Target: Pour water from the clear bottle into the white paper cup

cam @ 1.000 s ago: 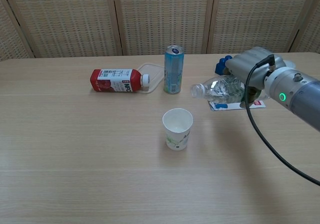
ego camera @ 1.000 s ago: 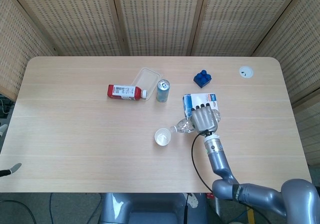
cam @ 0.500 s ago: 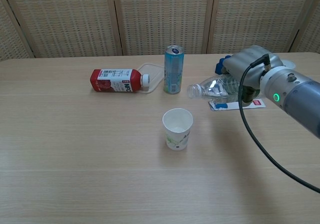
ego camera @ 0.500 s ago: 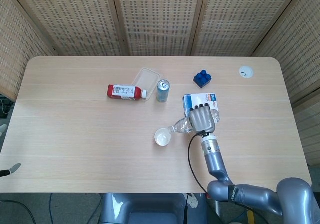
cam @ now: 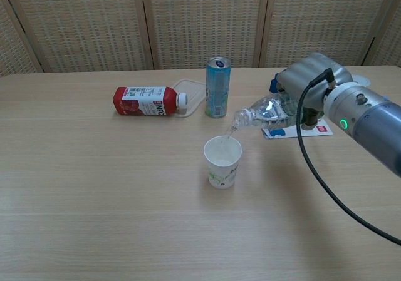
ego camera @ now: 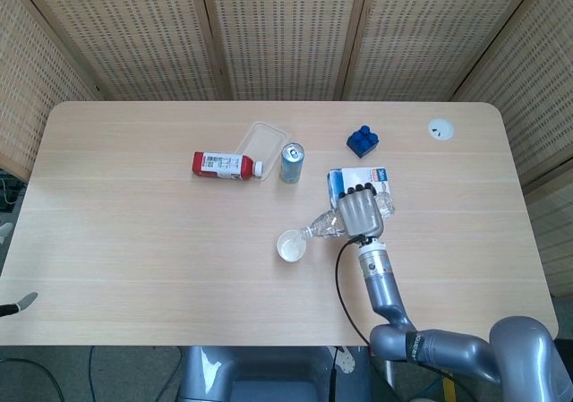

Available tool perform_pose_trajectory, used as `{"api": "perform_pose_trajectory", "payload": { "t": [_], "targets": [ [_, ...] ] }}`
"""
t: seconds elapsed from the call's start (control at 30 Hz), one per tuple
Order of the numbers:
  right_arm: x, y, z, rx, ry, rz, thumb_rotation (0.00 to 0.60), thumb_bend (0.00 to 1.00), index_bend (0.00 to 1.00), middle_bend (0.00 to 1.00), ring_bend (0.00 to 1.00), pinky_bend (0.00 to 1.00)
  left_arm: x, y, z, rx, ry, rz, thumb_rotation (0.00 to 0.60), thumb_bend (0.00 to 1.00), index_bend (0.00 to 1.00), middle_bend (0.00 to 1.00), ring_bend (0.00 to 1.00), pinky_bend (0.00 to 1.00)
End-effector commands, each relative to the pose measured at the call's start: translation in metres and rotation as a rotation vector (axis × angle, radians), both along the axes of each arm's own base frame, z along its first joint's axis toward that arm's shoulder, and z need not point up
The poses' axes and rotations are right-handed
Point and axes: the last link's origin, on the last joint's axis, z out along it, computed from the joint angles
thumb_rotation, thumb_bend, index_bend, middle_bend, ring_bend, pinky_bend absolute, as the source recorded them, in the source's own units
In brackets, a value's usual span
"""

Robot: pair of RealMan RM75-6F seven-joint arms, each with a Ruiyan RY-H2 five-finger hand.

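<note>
The right hand (ego camera: 361, 212) grips the clear bottle (ego camera: 333, 224), which lies tilted with its mouth pointing toward the white paper cup (ego camera: 291, 245) and ending just beside the cup's rim on the hand's side. Taking the cup as the landmark, a blue-and-white flat packet (ego camera: 356, 183) lies beyond the hand, a blue block (ego camera: 362, 141) farther off past that, and a light-blue can (ego camera: 292, 163) stands beyond the cup toward the wicker screens. A red bottle (ego camera: 225, 165) lies on its side next to the can, its cap end beside a clear plastic container (ego camera: 262, 141), all on the wooden table (ego camera: 134, 241)
</note>
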Motion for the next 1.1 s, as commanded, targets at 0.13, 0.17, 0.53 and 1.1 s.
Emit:
{"api": "perform_pose_trajectory", "payload": {
  "t": [0.13,0.17,0.53,1.1],
  "targets": [
    [-0.001,0.000,-0.001,-0.011,0.014,0.013,0.600,0.63,0.62,0.62,0.54,0.62,0.000,0.000,0.000,0.000,0.000,-0.001,0.600,0.09,0.00,0.00,0.00,0.00],
    [-0.001,0.000,0.000,-0.012,0.014,0.014,0.600,0.63,0.62,0.62,0.54,0.62,0.000,0.000,0.000,0.001,0.000,-0.001,0.600,0.09,0.00,0.00,0.00,0.00],
    [-0.007,-0.002,0.003,-0.002,-0.099,-0.025,0.600,0.63,0.62,0.62,0.54,0.62,0.000,0.000,0.001,-0.001,-0.004,0.001,0.600,0.09,0.00,0.00,0.00,0.00],
    [-0.043,0.003,0.017,0.092,-0.781,-0.190,0.600,0.63,0.62,0.62,0.54,0.62,0.001,-0.001,-0.002,-0.010,0.004,0.001,0.600,0.09,0.00,0.00,0.00,0.00]
  ]
}}
